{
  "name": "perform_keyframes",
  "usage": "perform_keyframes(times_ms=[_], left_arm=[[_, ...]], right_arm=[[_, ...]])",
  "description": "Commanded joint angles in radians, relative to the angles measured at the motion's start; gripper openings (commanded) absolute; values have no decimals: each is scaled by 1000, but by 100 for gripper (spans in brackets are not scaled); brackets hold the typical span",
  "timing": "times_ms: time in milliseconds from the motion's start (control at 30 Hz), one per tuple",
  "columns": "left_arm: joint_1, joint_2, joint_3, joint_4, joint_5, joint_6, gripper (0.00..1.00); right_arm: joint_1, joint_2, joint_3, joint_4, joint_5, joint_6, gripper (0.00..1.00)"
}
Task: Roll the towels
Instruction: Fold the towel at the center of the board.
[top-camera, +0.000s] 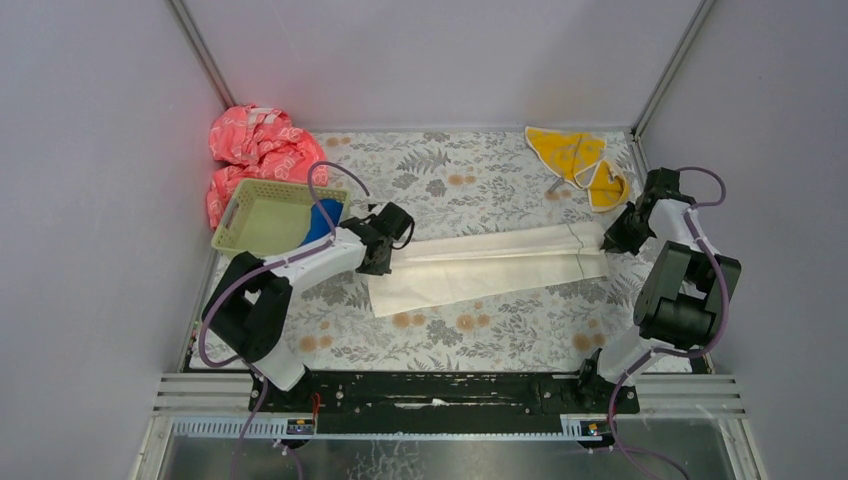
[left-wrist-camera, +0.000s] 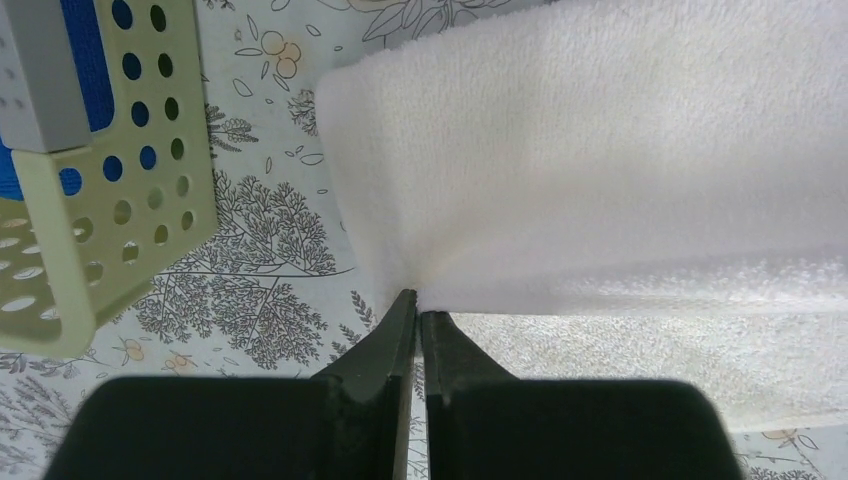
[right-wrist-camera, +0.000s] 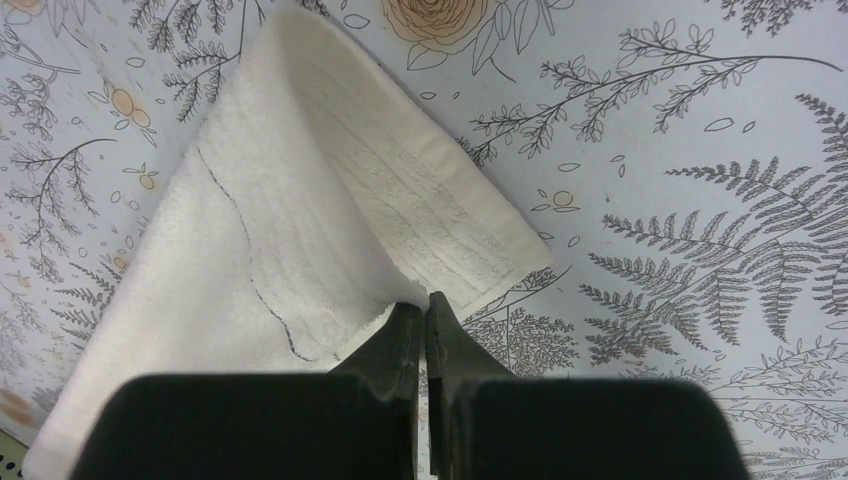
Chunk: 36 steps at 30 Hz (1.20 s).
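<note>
Fingers pressed together, the left gripper (top-camera: 383, 258) and the right gripper (top-camera: 611, 240) each pinched one end of the long cream-white towel (top-camera: 490, 268), which lay partly folded lengthwise in the top view, with the yellow-orange towel (top-camera: 570, 155) beyond its right end and the pink-red patterned cloth (top-camera: 255, 150) beyond its left. In the left wrist view the pale green perforated plastic basket (left-wrist-camera: 195, 215), the royal blue towel (left-wrist-camera: 92, 45) showing through its holes, sat near the cream towel's left end, but clear of a roll's way. In the right wrist view that towel's end curled over at the tips, so folding it lengthwise seemed in hand, and the next move would be to bring the held edge forward and lay the fold down.
</note>
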Motion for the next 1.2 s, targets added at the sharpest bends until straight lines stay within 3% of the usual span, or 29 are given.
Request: perform_keyframes(times_ms=[0, 100, 333, 567, 933, 1067, 1167], left_arm=[[10, -20, 21, -123, -89, -23, 0], [2, -5, 68, -156, -85, -43, 0], [-36, -55, -36, -156, -35, -111, 2], [-41, -87, -38, -182, 57, -106, 4], [-76, -27, -77, -172, 171, -125, 6], [-77, -14, -73, -183, 156, -134, 17], [-79, -40, -73, -192, 147, -143, 33]], right_arm=[[-37, -39, 72, 28, 103, -13, 0], [-38, -36, 64, 25, 89, -11, 0], [-49, -33, 57, 24, 151, -12, 0], [-50, -39, 90, -17, 204, -49, 0], [-50, 74, 75, -30, 257, -69, 0], [-50, 115, 67, -34, 249, -77, 7], [-50, 112, 57, -33, 220, -78, 21]])
